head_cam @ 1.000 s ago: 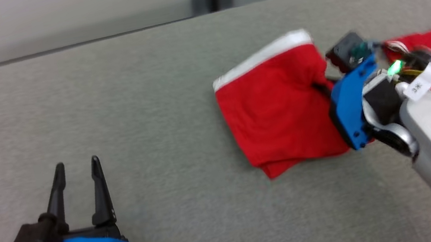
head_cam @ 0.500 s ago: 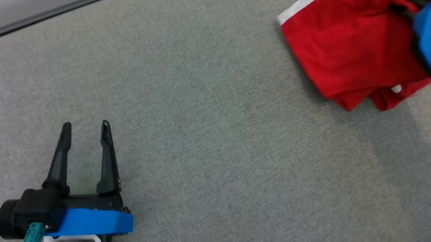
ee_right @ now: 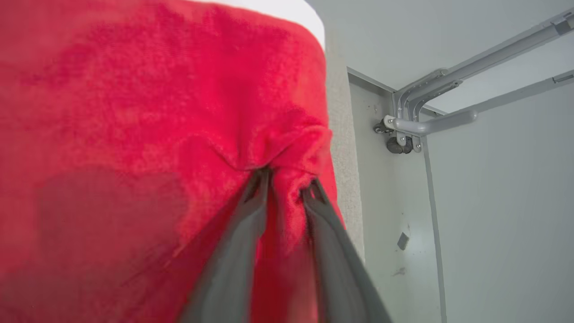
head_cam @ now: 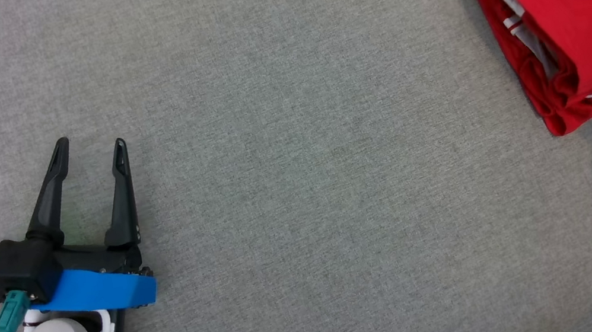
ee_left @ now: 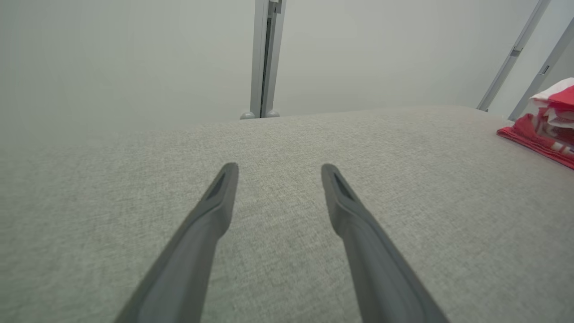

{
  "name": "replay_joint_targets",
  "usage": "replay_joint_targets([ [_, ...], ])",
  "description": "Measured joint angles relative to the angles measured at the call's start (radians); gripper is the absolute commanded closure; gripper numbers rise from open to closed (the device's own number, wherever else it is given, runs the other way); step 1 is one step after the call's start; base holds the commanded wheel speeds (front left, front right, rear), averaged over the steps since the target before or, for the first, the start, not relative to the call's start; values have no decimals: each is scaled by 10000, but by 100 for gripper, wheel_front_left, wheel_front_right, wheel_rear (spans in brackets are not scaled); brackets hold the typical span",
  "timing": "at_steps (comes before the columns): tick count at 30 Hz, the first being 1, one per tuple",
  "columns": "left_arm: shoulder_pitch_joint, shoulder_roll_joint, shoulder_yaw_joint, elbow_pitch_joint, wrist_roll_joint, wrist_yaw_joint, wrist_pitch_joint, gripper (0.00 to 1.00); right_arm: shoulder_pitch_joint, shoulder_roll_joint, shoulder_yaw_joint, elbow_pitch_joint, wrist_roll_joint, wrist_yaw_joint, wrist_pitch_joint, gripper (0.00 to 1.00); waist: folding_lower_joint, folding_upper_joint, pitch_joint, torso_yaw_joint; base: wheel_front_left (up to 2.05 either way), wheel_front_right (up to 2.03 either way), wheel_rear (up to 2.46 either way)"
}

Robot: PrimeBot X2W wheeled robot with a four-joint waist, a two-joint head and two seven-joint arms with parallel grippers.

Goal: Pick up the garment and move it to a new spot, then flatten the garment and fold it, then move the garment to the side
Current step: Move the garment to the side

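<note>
Garment [head_cam: 577,11], folded, lies at the edge of the table [head_cam: 295,160], likely its side spot, puckered between the barely parted fingers of the right gripper [ee_right: 288,179], grip I cannot tell; left gripper [head_cam: 90,142] spread, empty.

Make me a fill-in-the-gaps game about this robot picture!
The folded garment is ___ with a white band. The left pincer stands ___, holding nothing. The garment lies on the robot's ___ side of the grey table. Missing words: red; open; right.
</note>
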Motion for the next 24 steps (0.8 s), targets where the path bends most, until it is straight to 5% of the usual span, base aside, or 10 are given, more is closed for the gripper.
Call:
replay_joint_targets([
  [9, 277, -336, -111, 543, -198, 33, -94, 0, 822, 1064, -1553, 466, -568, -2, -1294, 0, -1, 0, -1253, 394, 0, 0, 0],
  [16, 1108, -930, 75, 1089, -619, 157, -205, 0, 3357, 2004, -2656, -2125, 500, -2, -3563, 0, -4, 0, -3008, 1088, 0, 0, 0],
  [24, 1987, -1367, 608, 1141, -679, 303, -226, 0, 6966, 3835, -4061, -4786, -445, -2, -3622, 0, -5, 0, -4464, 1798, 0, 0, 0],
])
